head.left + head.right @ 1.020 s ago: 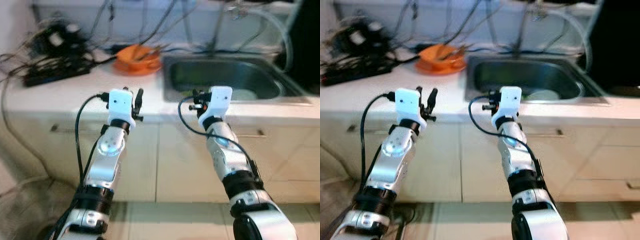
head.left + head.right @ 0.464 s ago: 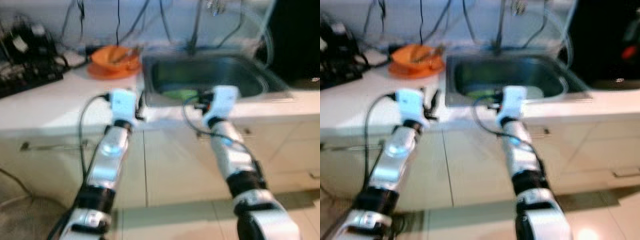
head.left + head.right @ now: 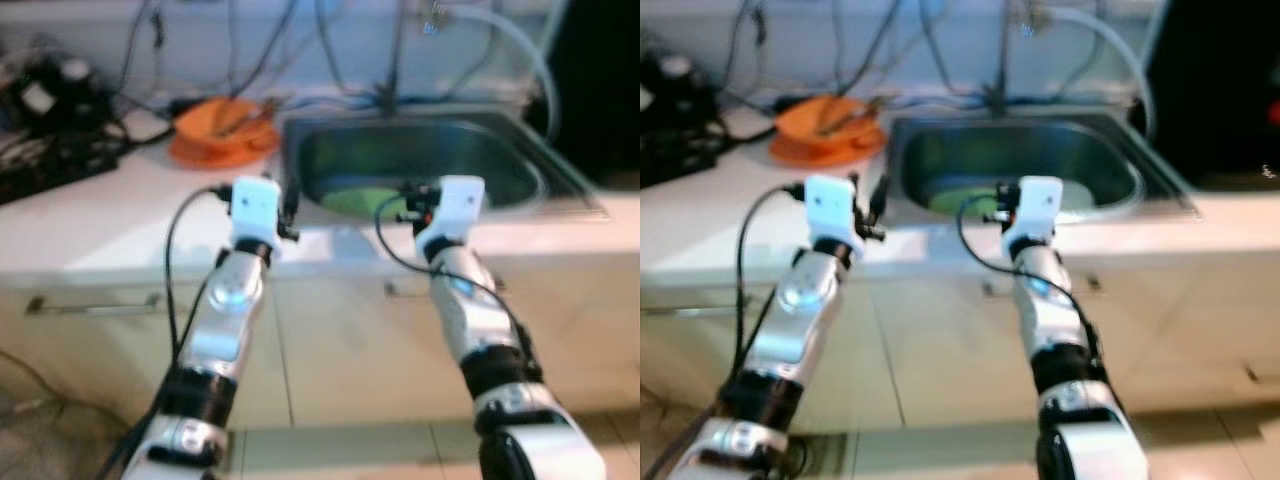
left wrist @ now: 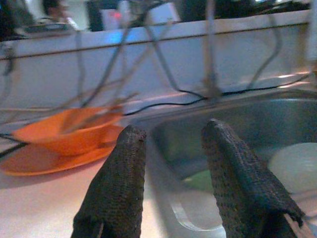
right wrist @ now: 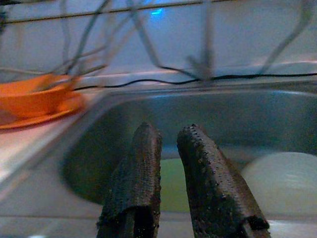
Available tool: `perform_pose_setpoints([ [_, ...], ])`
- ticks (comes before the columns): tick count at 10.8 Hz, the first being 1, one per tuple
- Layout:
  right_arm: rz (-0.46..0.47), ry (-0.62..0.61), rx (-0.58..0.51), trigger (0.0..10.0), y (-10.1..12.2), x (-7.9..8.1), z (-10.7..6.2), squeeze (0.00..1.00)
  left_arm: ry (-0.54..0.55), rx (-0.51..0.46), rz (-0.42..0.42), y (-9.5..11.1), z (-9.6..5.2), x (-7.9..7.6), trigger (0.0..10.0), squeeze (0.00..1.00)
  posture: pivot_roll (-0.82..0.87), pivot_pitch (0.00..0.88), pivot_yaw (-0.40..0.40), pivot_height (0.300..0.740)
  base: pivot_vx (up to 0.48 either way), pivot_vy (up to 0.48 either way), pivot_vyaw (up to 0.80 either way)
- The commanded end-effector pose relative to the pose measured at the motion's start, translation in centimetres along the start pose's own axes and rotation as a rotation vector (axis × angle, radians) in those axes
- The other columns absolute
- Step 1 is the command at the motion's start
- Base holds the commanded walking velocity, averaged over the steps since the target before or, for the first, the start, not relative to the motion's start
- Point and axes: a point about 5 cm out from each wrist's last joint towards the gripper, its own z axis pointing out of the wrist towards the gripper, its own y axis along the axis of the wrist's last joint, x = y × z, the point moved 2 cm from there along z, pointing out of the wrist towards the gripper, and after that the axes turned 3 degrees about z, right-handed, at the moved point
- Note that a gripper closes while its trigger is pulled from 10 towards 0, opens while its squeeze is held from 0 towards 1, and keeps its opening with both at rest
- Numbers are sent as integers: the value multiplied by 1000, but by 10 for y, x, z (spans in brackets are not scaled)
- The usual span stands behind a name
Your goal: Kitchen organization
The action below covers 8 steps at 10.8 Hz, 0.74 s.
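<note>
The steel sink (image 3: 520, 160) is sunk into a pale counter (image 3: 90, 225), and in its basin lie 2 dishes: a green one (image 3: 362, 200) toward the robot's left and a white one (image 5: 285, 176) beside it on the right. The green dish sits just beyond the right gripper (image 5: 171, 148), whose 2 black fingers (image 5: 138, 173) point over the sink's front rim straight at it, with the white dish off to their right. Those fingers stand nearly together with only a narrow slit between them, and nothing is held. In the head views the right gripper (image 3: 412, 200) hovers at the counter's front edge, before the middle of the basin.

The left gripper (image 4: 171, 148) is raised at the sink's left front corner, its 2 fingers (image 4: 121, 178) spread apart and empty; between them the basin's near corner and the green dish show, and the white dish lies past its right finger. From the head it appears as a white wrist block with the left gripper (image 3: 290, 205) just beside the sink's left rim.

Farther left on the counter, behind the left gripper and well apart from it, an orange bowl (image 3: 222, 125) rests on an orange plate (image 4: 54, 158), with what look like utensils in it. A tap (image 3: 395, 50) stands behind the sink, dark cables (image 3: 250, 40) hang down the wall, and a tangle of black devices (image 3: 50, 110) sits at the counter's far left. Cabinet doors (image 3: 330, 340) run below.
</note>
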Motion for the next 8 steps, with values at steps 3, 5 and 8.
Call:
perform_pose_setpoints([
  [3,9,45,-14,10000,5,13,3,0,37,-2,9,1,0,11,10000,0,169,12,13,740,328,0,267],
  [5,5,45,-11,10000,4,13,3,0,39,-2,10,1,0,12,10000,0,169,12,12,740,330,0,0],
  [8,-8,49,-10,10000,4,14,4,0,38,-6,9,2,0,11,10000,0,169,2,12,740,329,0,404],
])
